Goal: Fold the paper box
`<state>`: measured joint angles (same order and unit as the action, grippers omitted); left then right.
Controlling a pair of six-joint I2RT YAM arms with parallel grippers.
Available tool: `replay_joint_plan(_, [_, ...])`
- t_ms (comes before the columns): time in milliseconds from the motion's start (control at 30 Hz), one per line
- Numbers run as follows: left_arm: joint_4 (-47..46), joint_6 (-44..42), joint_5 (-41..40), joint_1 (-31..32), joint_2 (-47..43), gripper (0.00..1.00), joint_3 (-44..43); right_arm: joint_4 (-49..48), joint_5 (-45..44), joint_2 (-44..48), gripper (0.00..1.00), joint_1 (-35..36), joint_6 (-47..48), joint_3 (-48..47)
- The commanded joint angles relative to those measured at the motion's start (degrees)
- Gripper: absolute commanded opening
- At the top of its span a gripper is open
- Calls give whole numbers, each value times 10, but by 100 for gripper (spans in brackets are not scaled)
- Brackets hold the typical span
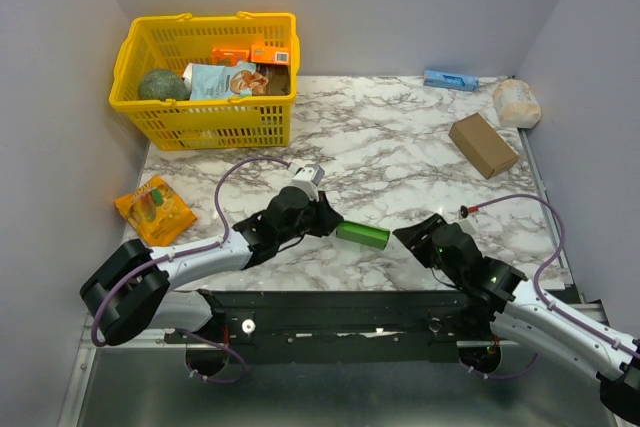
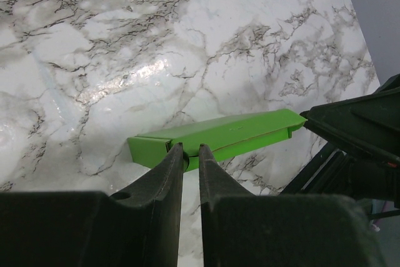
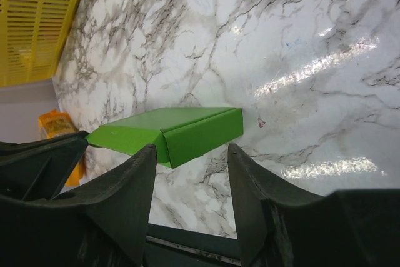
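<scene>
Paper box (image 1: 362,235) is held up off the bench (image 1: 400,162) btwn the arms, left hand (image 2: 190,152) pinched nearly shut on one end, right hand (image 3: 191,149) wide open & empty at the other: best hold left firm, close right squarely on a crease w/o crushing the card.

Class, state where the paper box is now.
Top view: the paper box is held up near the front edge of the table, between the left gripper, pinching it, and the open right gripper.
</scene>
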<state>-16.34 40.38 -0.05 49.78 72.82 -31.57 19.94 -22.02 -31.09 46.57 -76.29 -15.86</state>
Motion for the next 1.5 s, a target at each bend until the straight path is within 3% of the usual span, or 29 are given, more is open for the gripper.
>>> replay_joint_plan(0, [93, -20, -13, 8, 7, 21, 26, -17, -26, -8, 57, 1, -12, -15])
replay_joint_plan(600, [95, -20, -16, 13, 9, 21, 23, -72, 8, -26, 57, -2, -17, -8])
replay_joint_plan(700, [94, -20, -16, 14, 11, 21, 21, -72, 40, -50, 53, -2, -20, -5])
replay_joint_plan(833, [92, -19, -17, 15, 13, 21, 21, -88, 69, -55, 33, -2, -46, 23])
replay_joint_plan(933, [92, -20, -17, 14, 13, 21, 22, -92, 78, -43, 24, -1, -52, 40])
replay_joint_plan(1133, [90, -21, -18, 15, 18, 21, 20, -77, 71, -43, 15, 6, -66, 56])
replay_joint_plan(1467, [94, -25, -20, 15, 20, 21, 15, -18, 56, -99, 9, 24, -39, 40])
